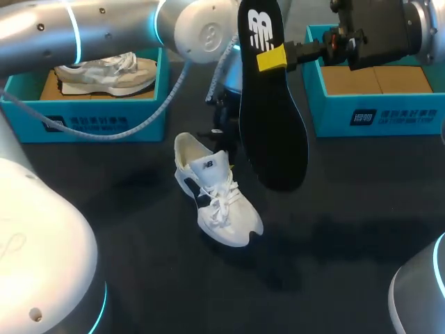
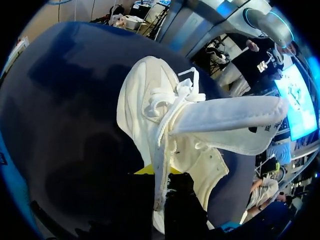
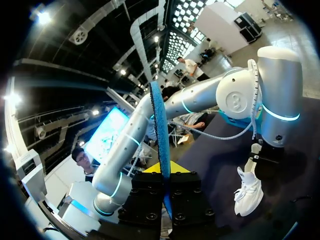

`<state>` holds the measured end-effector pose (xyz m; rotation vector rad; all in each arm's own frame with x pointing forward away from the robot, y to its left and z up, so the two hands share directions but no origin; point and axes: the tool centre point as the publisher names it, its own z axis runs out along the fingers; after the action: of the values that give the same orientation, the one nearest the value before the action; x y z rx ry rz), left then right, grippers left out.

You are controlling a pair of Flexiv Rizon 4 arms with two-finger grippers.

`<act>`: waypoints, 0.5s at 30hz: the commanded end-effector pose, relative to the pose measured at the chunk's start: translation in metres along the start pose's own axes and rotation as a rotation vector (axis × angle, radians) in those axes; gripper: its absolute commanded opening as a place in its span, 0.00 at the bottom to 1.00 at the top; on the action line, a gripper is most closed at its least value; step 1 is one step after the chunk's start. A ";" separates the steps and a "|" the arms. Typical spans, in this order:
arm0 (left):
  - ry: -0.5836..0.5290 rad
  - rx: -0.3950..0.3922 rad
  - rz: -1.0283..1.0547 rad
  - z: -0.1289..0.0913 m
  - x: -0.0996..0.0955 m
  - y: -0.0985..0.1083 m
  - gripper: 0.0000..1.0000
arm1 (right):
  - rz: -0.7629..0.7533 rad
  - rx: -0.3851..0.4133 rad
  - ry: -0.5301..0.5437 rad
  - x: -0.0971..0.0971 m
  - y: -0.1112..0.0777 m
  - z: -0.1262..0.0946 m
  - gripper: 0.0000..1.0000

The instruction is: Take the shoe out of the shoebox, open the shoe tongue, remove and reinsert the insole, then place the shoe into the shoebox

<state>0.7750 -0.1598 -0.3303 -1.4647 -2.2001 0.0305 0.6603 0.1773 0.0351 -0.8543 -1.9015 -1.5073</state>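
A white shoe (image 1: 217, 197) with a dark side stripe lies on the dark table, toe toward the front. My left gripper (image 1: 221, 126) is beside its tongue, shut on the rim of the shoe's opening. In the left wrist view the rim runs between the gripper's (image 2: 162, 181) fingers, and the white tongue (image 2: 235, 122) sticks out away from the laces. My right gripper (image 1: 272, 58) is shut on the black insole (image 1: 272, 132) and holds it upright in the air above the shoe. In the right wrist view the insole (image 3: 159, 125) stands edge-on in that gripper (image 3: 164, 171), with the shoe (image 3: 247, 192) far below.
A teal shoebox (image 1: 104, 122) at the back left holds a second pale shoe (image 1: 108, 73). Another teal shoebox (image 1: 375, 115) at the back right shows only its brown floor. My left arm (image 1: 104, 24) crosses the back of the table.
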 end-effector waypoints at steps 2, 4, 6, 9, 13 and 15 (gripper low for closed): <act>0.044 -0.028 0.059 0.002 -0.008 0.003 0.00 | 0.001 0.004 -0.002 -0.001 0.002 0.003 0.00; 0.059 -0.046 0.083 0.003 -0.011 0.003 0.00 | 0.001 0.004 -0.002 -0.001 0.002 0.003 0.00; 0.071 -0.066 0.114 0.003 -0.013 0.005 0.00 | 0.001 0.004 -0.002 -0.001 0.002 0.003 0.00; 0.080 -0.099 0.157 0.003 -0.014 0.007 0.00 | 0.001 0.004 -0.002 -0.001 0.002 0.003 0.00; 0.085 -0.127 0.192 0.003 -0.017 0.008 0.00 | 0.001 0.004 -0.002 -0.001 0.002 0.003 0.00; 0.088 -0.140 0.208 0.003 -0.019 0.008 0.00 | 0.001 0.004 -0.002 -0.001 0.002 0.003 0.00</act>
<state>0.7860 -0.1689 -0.3442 -1.7258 -2.0190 -0.0989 0.6603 0.1773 0.0351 -0.8542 -1.9015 -1.5072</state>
